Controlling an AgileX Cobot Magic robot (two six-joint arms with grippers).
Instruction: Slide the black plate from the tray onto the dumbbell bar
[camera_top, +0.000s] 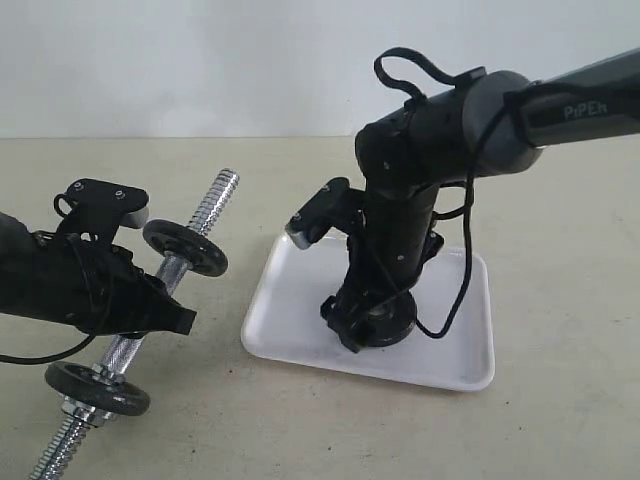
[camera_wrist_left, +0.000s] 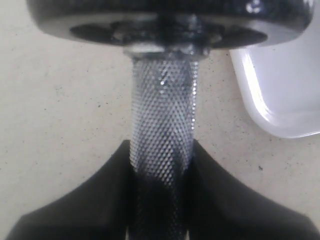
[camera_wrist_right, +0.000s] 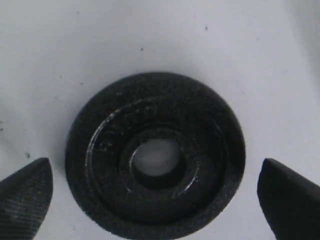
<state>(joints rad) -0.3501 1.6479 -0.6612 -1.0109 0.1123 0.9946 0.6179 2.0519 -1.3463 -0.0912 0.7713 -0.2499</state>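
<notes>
The black plate (camera_wrist_right: 100, 145) lies flat on the white tray (camera_wrist_right: 150, 35), its central hole facing up. My right gripper (camera_wrist_right: 157, 192) hangs open over it, one fingertip (camera_wrist_right: 25, 192) on each side with a gap to the rim. In the exterior view that gripper (camera_top: 368, 322) points down into the tray (camera_top: 290, 310), mostly hiding the plate (camera_top: 398, 330). The dumbbell bar (camera_top: 212, 205) lies diagonally at the left and carries two black discs (camera_top: 185, 248) (camera_top: 98, 388). My left gripper (camera_top: 150, 305) is shut on its knurled middle (camera_wrist_left: 162, 115), just below one disc (camera_wrist_left: 165, 20).
The tray's rounded corner (camera_wrist_left: 285, 85) lies close beside the bar. A silver collar nut (camera_top: 75, 407) sits outside the near disc. The right arm's cable (camera_top: 455, 300) loops down over the tray. Beige tabletop (camera_top: 560, 250) surrounds everything.
</notes>
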